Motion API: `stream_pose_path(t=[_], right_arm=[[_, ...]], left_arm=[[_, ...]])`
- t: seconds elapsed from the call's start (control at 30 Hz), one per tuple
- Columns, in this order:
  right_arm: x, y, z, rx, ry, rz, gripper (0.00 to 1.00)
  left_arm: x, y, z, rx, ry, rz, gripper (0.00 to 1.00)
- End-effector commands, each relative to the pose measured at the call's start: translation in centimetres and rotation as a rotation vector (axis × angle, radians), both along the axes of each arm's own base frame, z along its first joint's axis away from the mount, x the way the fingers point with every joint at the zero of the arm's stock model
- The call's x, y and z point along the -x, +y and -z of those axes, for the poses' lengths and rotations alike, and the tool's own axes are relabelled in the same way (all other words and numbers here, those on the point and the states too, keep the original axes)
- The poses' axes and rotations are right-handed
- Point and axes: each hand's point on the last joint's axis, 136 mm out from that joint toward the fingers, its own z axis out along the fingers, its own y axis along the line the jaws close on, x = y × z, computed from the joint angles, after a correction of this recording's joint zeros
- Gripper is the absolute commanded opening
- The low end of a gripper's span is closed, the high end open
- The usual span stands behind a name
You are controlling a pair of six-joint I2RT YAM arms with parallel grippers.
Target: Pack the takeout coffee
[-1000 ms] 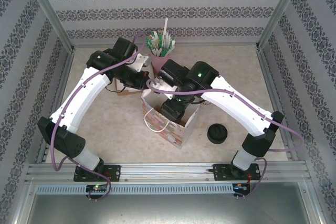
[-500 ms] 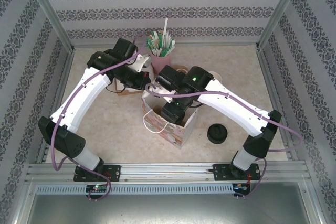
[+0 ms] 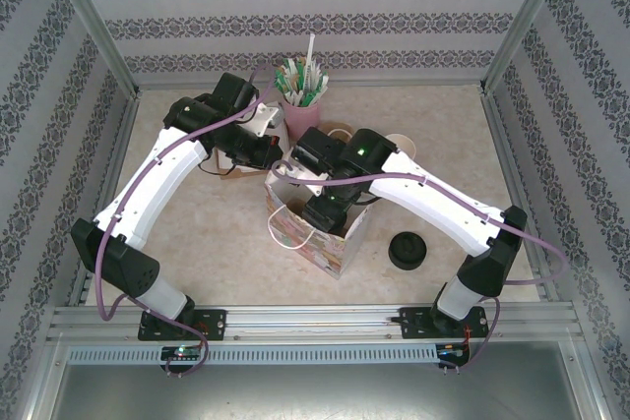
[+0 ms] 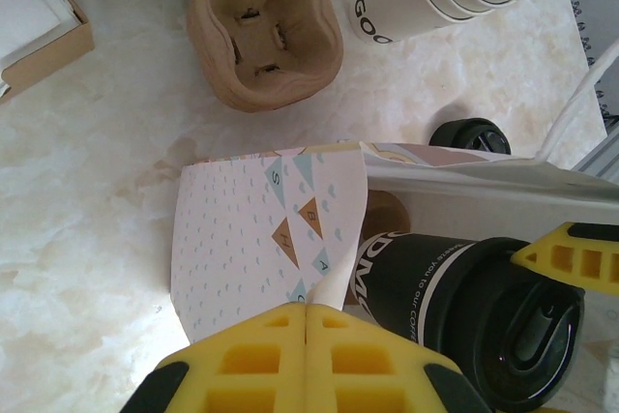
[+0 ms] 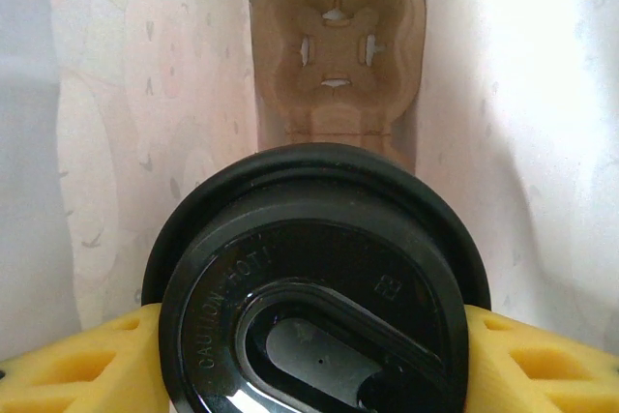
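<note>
Takeout coffee (image 5: 319,278) snug between bag (image 5: 135,103) walls

Takeout coffee (image 5: 314,287): round black plastic lid, fitted on, embossed CAUTION HOT, with a sip flap. The visible wall is dark with white lettering. It sits lid up, clamped between the yellow pads of the right gripper (image 5: 311,360), inside the paper bag (image 5: 145,94) and above the pulp cup carrier (image 5: 337,45).

"CAUTION HOT" on takeout coffee lid (image 5: 319,239)
</note>
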Motion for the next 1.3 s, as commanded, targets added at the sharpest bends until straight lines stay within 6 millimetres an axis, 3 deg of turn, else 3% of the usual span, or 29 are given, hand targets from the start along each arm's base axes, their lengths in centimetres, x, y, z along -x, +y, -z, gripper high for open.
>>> stream_pose_path(t=[0.0, 0.73, 1.27], right_arm=[[0.0, -0.4, -0.1, 0.006, -0.022, 0.017, 0.59], [-0.6, -1.8, 2.2, 0.060, -0.011, 0.052, 0.58], [-0.5, -1.5, 3.5, 0.054, 0.012, 0.070, 0.58]], left_arm=[[0.4, -0.2, -0.6, 0.015, -0.020, -0.004, 0.00], [0.3, -0.1, 0.0, 0.004, -0.013, -0.004, 0.00], [0.2, -0.1, -0.1, 0.008, -0.014, -0.006, 0.00]])
